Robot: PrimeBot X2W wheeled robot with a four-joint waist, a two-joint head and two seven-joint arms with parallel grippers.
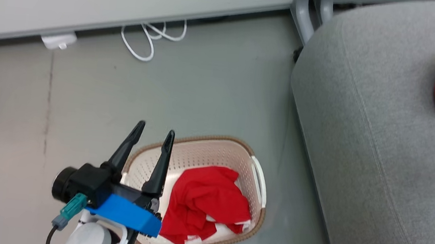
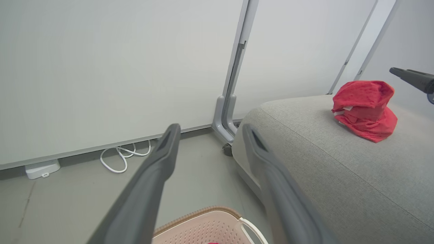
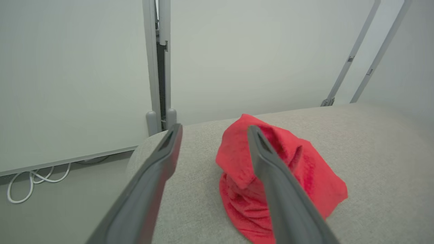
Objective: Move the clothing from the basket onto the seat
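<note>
You're seeing white-trimmed red garment (image 1: 206, 193) lying in basket (image 1: 198, 148), plain red garment (image 3: 305, 176) on seat (image 1: 364, 113) beside basket; L gripper (image 1: 156, 127), R gripper (image 3: 214, 128) jaws spread.

No legible text, label or number anywhere.

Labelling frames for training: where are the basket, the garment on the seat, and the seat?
basket (image 1: 206, 153), head view, perforated far wall
garment on the seat (image 3: 312, 176), right wrist view, right-hand folds
seat (image 1: 362, 133), head view, bare grey cushion
</note>
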